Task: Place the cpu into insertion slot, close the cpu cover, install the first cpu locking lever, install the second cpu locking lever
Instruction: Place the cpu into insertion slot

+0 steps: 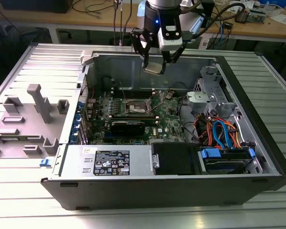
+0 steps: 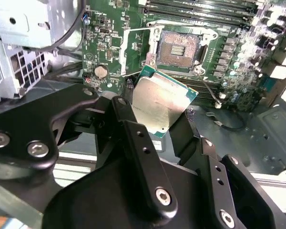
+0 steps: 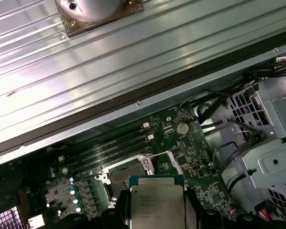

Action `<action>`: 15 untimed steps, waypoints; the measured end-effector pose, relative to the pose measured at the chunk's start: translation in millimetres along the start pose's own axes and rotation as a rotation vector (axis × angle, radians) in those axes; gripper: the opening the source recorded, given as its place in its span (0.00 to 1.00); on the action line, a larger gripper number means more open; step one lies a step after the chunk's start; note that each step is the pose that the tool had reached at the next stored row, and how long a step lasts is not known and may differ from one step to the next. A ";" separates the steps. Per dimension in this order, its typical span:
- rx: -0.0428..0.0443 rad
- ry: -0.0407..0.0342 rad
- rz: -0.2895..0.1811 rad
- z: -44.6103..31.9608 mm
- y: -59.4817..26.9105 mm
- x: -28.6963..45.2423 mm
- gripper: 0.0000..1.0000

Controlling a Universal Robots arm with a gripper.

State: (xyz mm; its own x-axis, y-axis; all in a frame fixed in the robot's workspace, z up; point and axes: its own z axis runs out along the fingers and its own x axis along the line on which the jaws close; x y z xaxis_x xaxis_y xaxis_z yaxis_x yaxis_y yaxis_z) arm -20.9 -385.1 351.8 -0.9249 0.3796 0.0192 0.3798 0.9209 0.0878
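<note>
My gripper (image 1: 155,64) hangs above the open computer case, shut on the cpu (image 1: 153,68), a small flat square chip with a silver-grey top. In the second wrist view the cpu (image 2: 159,102) (image 3: 155,202) sits tilted between the black fingers (image 2: 133,129), well above the board. The insertion slot (image 1: 136,108) (image 2: 180,47) (image 3: 124,176) lies bare on the green motherboard below. The cpu cover (image 2: 136,50), a thin metal frame, stands swung open beside it. A thin wire lever (image 2: 209,90) sticks out from the slot's corner.
Long black memory slots (image 2: 200,9) run beside the socket. A black drive box (image 1: 174,157), a labelled power supply (image 1: 109,162) and coloured cables (image 1: 219,133) fill the case's near side. A metal drive cage (image 1: 205,95) stands at the exterior view's right, and grey fixtures (image 1: 35,109) lie on the table outside the case.
</note>
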 end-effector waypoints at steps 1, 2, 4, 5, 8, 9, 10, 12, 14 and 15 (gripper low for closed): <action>-0.0002 -0.0009 0.010 0.4 0.0 0.0 0.55; -0.0005 -0.0023 0.027 1.1 -0.1 0.0 0.55; -0.0011 -0.0047 0.054 2.2 -0.2 0.0 0.55; -0.0013 -0.0058 0.067 2.7 -0.2 0.0 0.55; -0.0023 -0.0105 0.120 4.7 -0.4 -0.1 0.55; -0.0025 -0.0117 0.132 5.1 -0.5 -0.1 0.55; -0.0028 -0.0126 0.143 5.5 -0.5 -0.1 0.55; -0.0034 -0.0154 0.175 6.5 -0.6 -0.1 0.55; -0.0038 -0.0177 0.205 7.5 -0.7 -0.2 0.55; -0.0043 -0.0199 0.235 8.7 -0.8 -0.2 0.55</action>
State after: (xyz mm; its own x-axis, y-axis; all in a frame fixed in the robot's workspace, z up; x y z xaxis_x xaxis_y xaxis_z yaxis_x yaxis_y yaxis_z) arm -20.9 -385.1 343.0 -0.8109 0.5849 0.0199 0.5841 0.8069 0.0875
